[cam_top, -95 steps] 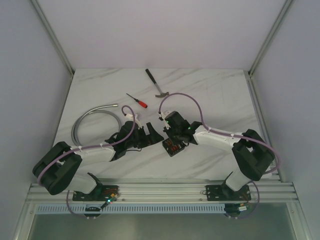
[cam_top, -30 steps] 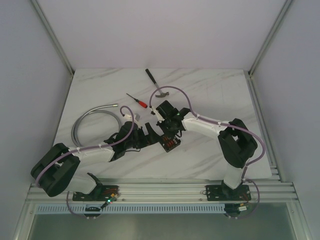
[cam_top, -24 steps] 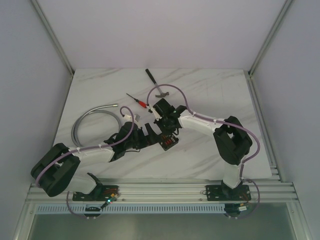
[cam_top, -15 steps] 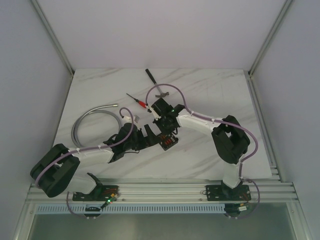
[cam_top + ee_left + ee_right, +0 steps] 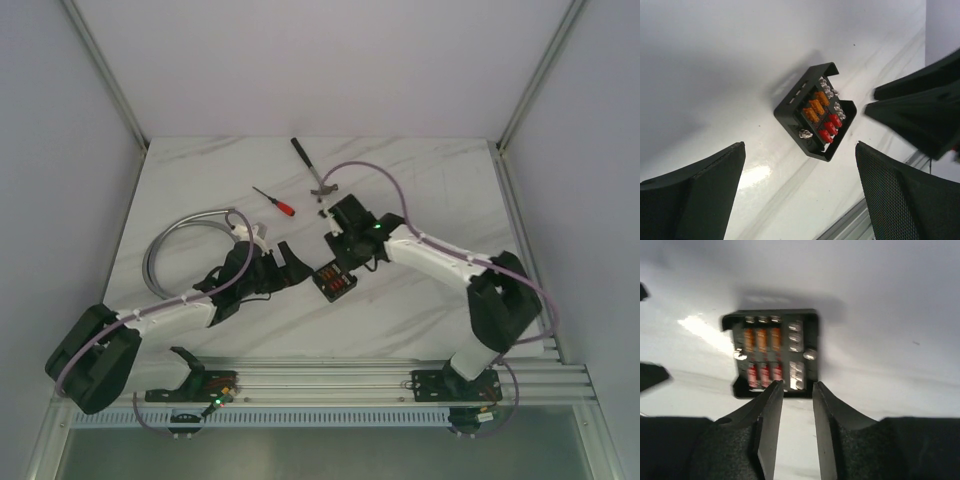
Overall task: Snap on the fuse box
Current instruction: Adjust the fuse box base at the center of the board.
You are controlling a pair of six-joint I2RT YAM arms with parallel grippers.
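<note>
The fuse box [image 5: 333,283], a small black square box with orange and red fuses, lies face up on the white marble table [image 5: 420,180] between my two grippers. My left gripper [image 5: 285,268] is just left of it, open wide and empty; in the left wrist view [image 5: 800,145] the box [image 5: 815,117] lies ahead of the spread fingers [image 5: 695,195]. My right gripper [image 5: 341,256] is just beyond the box. In the right wrist view [image 5: 795,386] its jaws stand a narrow gap apart over the box's near edge [image 5: 772,352] and hold nothing.
A red-handled screwdriver [image 5: 277,203] and a small hammer [image 5: 312,168] lie at the back centre. A grey flexible hose [image 5: 180,238] curls at the left. An aluminium rail [image 5: 320,380] runs along the near edge.
The right gripper swept the fuse box a little left and back, then drew away to the right. The left arm drew back a little, and its gripper stayed beside the box.
</note>
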